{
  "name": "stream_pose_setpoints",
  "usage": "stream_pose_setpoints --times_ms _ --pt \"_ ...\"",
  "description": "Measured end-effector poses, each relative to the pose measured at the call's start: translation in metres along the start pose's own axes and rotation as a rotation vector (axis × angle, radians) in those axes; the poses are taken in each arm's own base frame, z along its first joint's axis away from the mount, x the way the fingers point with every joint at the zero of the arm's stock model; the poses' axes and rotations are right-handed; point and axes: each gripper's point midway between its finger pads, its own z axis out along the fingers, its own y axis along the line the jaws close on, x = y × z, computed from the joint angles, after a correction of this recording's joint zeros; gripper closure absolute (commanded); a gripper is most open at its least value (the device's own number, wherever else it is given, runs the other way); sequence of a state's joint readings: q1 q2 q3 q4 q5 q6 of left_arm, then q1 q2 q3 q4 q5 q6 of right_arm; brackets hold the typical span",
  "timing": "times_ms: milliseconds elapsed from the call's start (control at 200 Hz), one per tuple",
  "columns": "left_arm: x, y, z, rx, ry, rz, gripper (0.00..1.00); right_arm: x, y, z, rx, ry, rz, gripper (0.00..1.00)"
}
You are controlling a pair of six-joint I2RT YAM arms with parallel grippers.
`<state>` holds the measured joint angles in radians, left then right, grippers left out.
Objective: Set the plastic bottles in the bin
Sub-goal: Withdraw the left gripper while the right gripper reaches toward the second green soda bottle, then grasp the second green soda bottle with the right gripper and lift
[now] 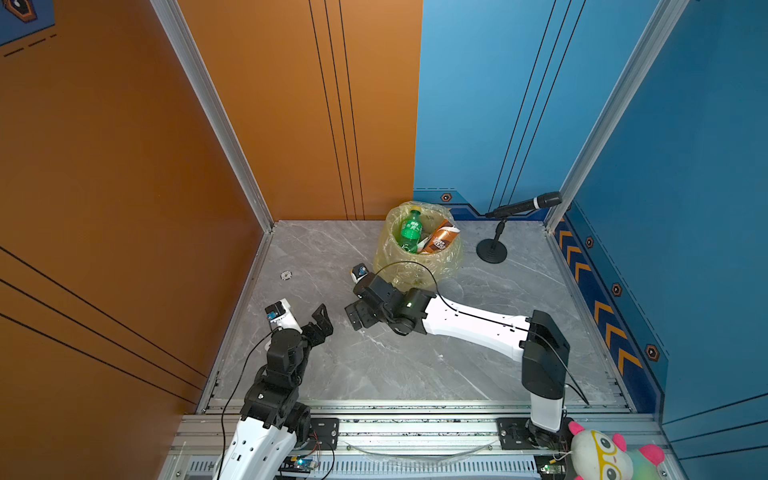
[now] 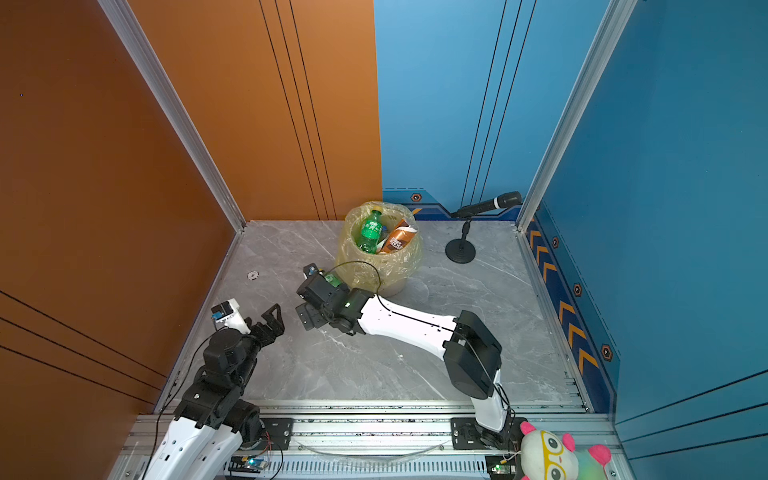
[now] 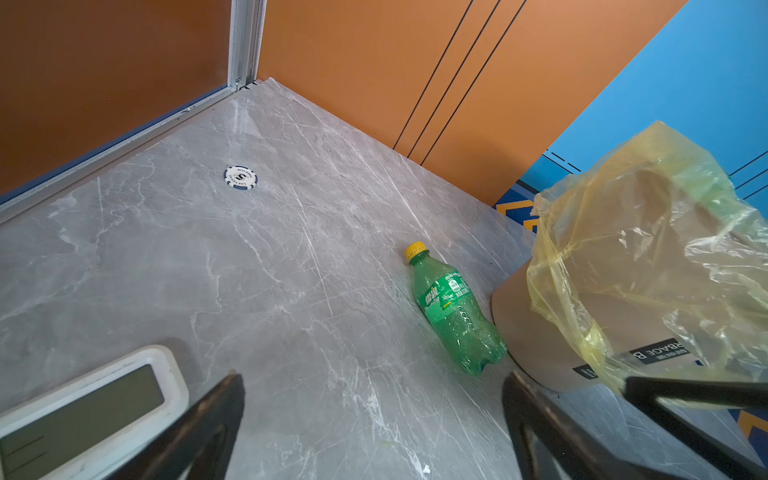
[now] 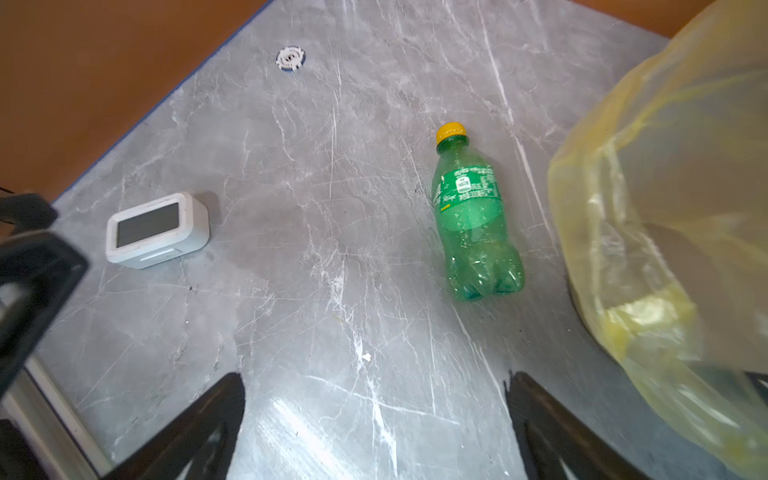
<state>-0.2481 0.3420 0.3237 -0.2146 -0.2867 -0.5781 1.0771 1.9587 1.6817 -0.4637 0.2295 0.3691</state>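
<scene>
**Desk and bin.** The grey marble-pattern desk [image 1: 415,365] carries the round beige bin [image 1: 451,259] at its far centre. A crinkled translucent yellow plastic bag lines the bin and drapes over its rim. In both top views two bottles stand tilted inside it: a green plastic bottle with a yellow cap [image 1: 410,232] on the left and a brown-and-white sleeved bottle [image 1: 440,239] on the right. Any contents beneath them cannot be made out.

**Remaining bottle.** A second green yellow-capped bottle [image 3: 453,307] lies on its side on the desk, just left of the bin's base. Its cap points toward the far side. Whether its bottom end touches the bin wall cannot be told. In a top view only a small green patch [image 2: 332,279] of it shows past the right wrist.

**Claws.**
- The right claw [image 1: 353,303] reaches across the middle to a spot near and left of the bin. Its jaws are spread wide and hold nothing.
- The left claw [image 1: 324,326] sits on the near left, close to the right claw. It is also released and empty.

**Other items.**
- A small white rectangular clock with a grey screen [image 4: 158,230] rests on the desk below the left claw.
- A white-and-blue round chip [image 1: 286,275] lies toward the far left.
- A black microphone on a round-based stand [image 1: 523,205] stands right of the bin.
</scene>
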Motion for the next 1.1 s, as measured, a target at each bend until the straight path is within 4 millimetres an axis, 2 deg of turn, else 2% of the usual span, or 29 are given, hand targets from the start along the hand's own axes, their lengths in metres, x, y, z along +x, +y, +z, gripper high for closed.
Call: stream_pose_setpoints --times_ms 320,541,786,986,1101 --pt "-0.003 0.0 -0.005 0.019 -0.023 -0.041 0.02 -0.002 -0.034 0.072 0.102 0.073 0.021 0.0" --pt "-0.003 -0.001 -0.005 0.028 -0.021 -0.062 0.02 -0.008 -0.054 0.102 0.167 0.069 0.037 0.0" --pt "-0.002 -0.001 -0.005 0.032 -0.015 -0.073 0.02 -0.01 -0.065 0.136 0.194 0.073 0.044 0.01" --pt "-0.001 -0.001 -0.005 0.032 -0.013 -0.074 0.02 -0.002 -0.07 0.154 0.202 0.096 0.043 0.15" --pt "-0.001 -0.001 -0.005 0.033 -0.012 -0.077 0.02 0.0 -0.069 0.159 0.196 0.1 0.045 0.28"
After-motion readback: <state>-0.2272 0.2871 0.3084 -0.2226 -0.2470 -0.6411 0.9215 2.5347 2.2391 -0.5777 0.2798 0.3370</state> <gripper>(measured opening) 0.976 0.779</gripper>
